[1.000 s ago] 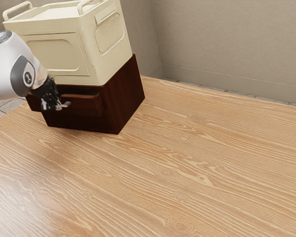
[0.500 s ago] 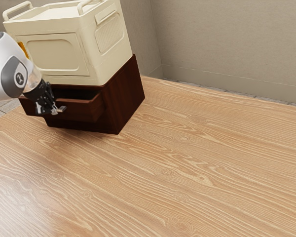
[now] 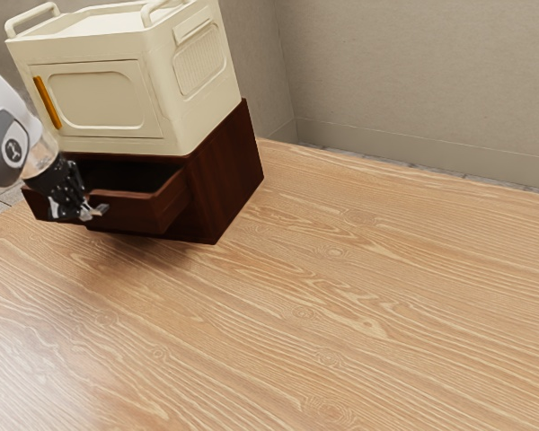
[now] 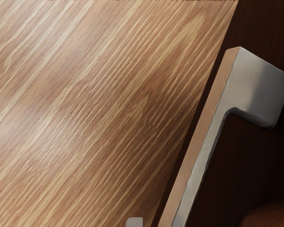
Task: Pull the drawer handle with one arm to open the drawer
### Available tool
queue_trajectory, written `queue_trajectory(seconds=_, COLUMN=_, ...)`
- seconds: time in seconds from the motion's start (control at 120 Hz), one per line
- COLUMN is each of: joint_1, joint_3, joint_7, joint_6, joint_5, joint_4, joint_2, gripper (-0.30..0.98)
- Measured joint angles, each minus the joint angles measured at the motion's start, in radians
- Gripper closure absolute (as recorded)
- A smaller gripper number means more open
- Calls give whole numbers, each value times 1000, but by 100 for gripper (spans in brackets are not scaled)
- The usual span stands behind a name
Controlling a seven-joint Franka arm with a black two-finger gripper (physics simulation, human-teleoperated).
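You're looking at a wooden tabletop [image 3: 341, 296], light brown with long, wavy streaks of pale grain and a few knots. Towards the exterior view's lower left, you can see a soft sheen across it. You have a dark red-brown cabinet [image 3: 225, 175] standing directly on the wood, near the far corner, where two edges run in behind it. Its drawer [image 3: 139, 214] is pulled partway out, jutting above the tabletop towards the exterior view's left.
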Motion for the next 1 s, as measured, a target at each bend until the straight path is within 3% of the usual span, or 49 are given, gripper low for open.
queue_trajectory(seconds=0.475, joint_1=27, joint_3=-28, joint_7=0, joint_6=4, joint_5=32, joint_4=-86, joint_2=-91, gripper=79)
queue_trajectory(seconds=0.567, joint_1=-22, joint_3=22, joint_7=1, joint_6=5, joint_5=37, joint_4=-103, joint_2=-108, gripper=79)
queue_trajectory(seconds=1.0, joint_1=-5, joint_3=2, joint_7=1, joint_6=11, joint_5=62, joint_4=-186, joint_2=-194, gripper=79)
